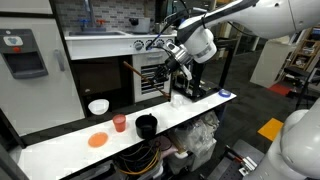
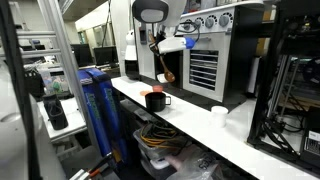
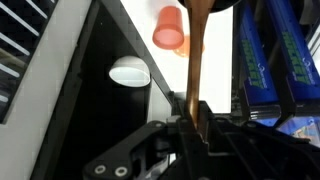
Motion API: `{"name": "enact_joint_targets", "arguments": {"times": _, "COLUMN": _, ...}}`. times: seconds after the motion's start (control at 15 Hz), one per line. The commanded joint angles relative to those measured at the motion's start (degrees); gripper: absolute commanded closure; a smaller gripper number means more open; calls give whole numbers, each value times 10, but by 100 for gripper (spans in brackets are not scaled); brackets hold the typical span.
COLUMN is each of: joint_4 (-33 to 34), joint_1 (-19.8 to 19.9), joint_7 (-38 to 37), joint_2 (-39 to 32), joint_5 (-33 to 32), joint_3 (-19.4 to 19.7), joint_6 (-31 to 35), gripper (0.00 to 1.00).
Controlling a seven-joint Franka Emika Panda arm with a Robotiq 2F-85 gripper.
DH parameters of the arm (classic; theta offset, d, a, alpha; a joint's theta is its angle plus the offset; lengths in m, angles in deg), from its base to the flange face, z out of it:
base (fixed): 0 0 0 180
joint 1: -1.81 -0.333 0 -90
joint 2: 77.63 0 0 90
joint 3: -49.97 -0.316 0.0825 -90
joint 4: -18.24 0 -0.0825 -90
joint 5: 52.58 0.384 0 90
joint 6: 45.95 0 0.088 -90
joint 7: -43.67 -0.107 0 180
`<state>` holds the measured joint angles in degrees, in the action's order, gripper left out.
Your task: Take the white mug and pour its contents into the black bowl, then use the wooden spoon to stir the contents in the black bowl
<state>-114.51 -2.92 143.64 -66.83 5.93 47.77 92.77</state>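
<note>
Wooden spoon [image 3: 197,50] gripped (aloft), black bowl [image 1: 146,125] near edge

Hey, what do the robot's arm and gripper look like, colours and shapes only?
The arm is white, built of rounded, bulbous segments. The gripper is black, with a jointed linkage dotted with small pale pivot pins. Black cables near the wrist can be made out.
</note>
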Motion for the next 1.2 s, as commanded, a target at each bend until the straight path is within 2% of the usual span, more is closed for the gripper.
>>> {"name": "enact_joint_targets", "arguments": {"times": 0.0, "joint_4": -14, "joint_1": -15, "joint_7": 55, "joint_2": 17, "joint_5": 95, "joint_3": 12, "joint_6": -28, "gripper": 97}}
{"name": "enact_joint_targets", "arguments": {"times": 0.27, "joint_4": -18, "joint_1": -5, "joint_7": 114, "joint_2": 12, "joint_5": 177, "joint_3": 18, "joint_6": -113, "gripper": 97}}
{"name": "enact_joint_targets", "arguments": {"times": 0.6, "joint_4": -41, "joint_1": 11, "joint_7": 168, "joint_2": -5, "joint_5": 207, "joint_3": 26, "joint_6": -184, "gripper": 97}}
{"name": "enact_joint_targets", "arguments": {"times": 1.13, "joint_4": -57, "joint_1": 18, "joint_7": 242, "joint_2": -40, "joint_5": 228, "joint_3": 20, "joint_6": -187, "gripper": 97}}
